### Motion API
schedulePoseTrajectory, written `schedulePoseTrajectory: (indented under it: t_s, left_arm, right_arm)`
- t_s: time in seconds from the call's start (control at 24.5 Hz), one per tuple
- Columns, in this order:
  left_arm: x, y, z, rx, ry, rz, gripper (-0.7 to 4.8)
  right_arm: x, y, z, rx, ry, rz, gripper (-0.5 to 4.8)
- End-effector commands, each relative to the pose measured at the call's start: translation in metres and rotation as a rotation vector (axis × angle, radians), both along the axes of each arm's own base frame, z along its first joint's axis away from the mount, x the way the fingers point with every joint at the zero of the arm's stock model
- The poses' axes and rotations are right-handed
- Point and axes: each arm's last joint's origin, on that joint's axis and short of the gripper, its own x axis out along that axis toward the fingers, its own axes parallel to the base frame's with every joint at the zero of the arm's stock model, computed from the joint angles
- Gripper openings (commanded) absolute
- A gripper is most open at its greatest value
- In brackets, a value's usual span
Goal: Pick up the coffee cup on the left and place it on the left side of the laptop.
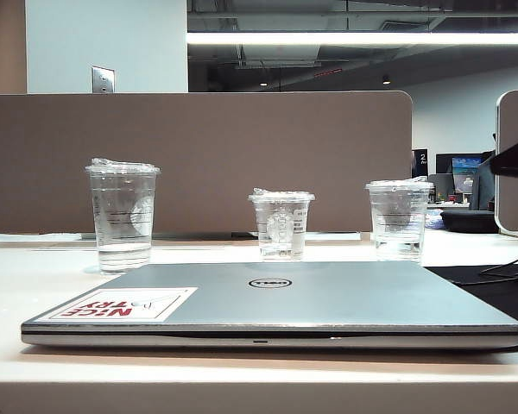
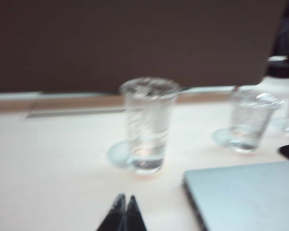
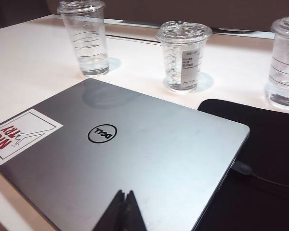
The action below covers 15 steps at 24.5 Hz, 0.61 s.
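Exterior: the tall clear ringed plastic coffee cup (image 1: 122, 216) stands untouched on the white table (image 1: 34, 276), behind the slim silver-grey laptop (image 1: 328, 297); nothing done yet. Left wrist: left pincer (image 2: 124, 211) shut, empty, short of it. Right wrist: right pincer (image 3: 124, 207) shut, empty, over the lid.

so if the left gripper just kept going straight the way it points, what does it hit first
Most likely the coffee cup: in the left wrist view the shut left gripper points at its base, with bare table between. Depth is hard to judge in the blur.
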Motion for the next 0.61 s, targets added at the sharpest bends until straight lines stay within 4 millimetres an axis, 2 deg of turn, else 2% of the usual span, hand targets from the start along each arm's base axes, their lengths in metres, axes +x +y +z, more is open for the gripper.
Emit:
schedulePoseTrajectory:
  t_s: [0.04,0.12,0.33,0.45,0.61]
  left_arm:
    - [-0.001,-0.001,0.008,0.004,-0.072,-0.047,-0.05]
    - [-0.001,0.002,0.011,-0.012,-0.102,0.07,-0.05]
    - [-0.004,0.004,0.024,-0.045,-0.241,0.135,-0.05]
    - [0.003,0.004,0.018,0.081,-0.185,0.161,-0.05]
    - [0.013,0.004,0.016,0.091,-0.147,0.155,-0.05]
  right_arm:
    - [0.0,0.0,0.0,0.006,-0.01,0.0,-0.04]
    - [0.0,0.0,0.0,0.006,-0.01,0.0,-0.04]
    - [0.0,0.0,0.0,0.006,-0.01,0.001,-0.05]
    - [-0.001,0.002,0.0,0.006,-0.01,0.02,-0.04]
    - [-0.004,0.007,-0.001,-0.002,0.001,0.076,-0.04]
